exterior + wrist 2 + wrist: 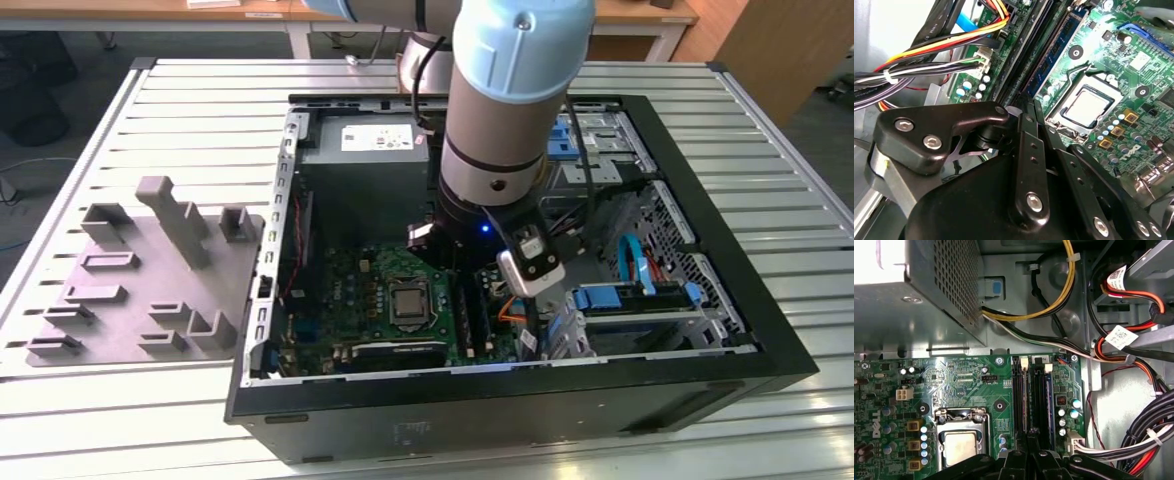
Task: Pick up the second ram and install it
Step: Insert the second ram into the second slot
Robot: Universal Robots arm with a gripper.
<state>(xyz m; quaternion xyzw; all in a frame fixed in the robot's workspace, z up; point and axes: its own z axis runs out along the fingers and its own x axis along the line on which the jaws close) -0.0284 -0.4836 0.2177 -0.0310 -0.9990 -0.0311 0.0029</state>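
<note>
I see the thin blue-green ram stick (1054, 52) seated among long black slots (1026, 400); my gripper is shut.

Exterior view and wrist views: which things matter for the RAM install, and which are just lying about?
Job in hand: end effector, at the memory slots; blue-green RAM stick standing in a slot (first or second, cannot tell).

Just there: grey fixture block; power supply; CPU socket; cable bundle.
</note>
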